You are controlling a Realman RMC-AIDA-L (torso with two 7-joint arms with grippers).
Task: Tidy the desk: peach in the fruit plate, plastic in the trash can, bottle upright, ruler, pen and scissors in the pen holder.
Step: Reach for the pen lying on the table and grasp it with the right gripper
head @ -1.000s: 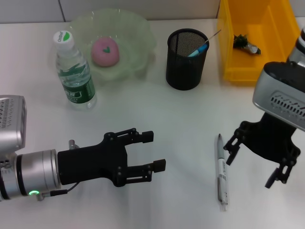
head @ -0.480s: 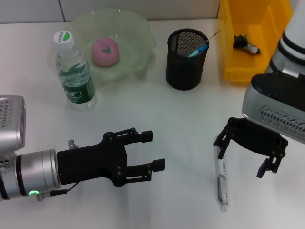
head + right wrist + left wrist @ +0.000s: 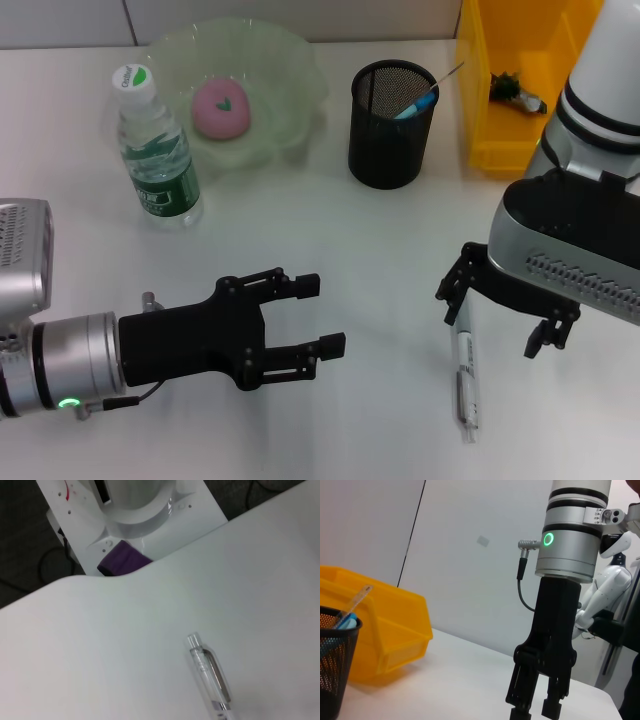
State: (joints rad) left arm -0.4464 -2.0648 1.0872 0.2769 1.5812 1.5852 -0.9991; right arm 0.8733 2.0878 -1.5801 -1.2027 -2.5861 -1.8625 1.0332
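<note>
The left pincer (image 3: 318, 318) hangs low over the near-left desk (image 3: 350, 230), released, jaws apart on nothing, well apart from every task thing. Behind it one bottle (image 3: 152, 147) stands upright, and just beside it one fruit plate (image 3: 290, 70) holds one peach (image 3: 220, 108). One pen holder (image 3: 392, 125) stands mid-back with a ruler (image 3: 440, 77) and a blue-tipped item poking out; the scissors cannot be made out. One yellow bin (image 3: 480, 90) sits at the back right with something small and dark in it.

One pen (image 3: 464, 372) lies on the near-right desk, long axis running near to far. The right pincer (image 3: 497, 306) hovers over its far end, jaws spread and empty, the pen reaching toward the robot from beneath it. The right arm is plainly the nearer, so the pick looks like its job.
</note>
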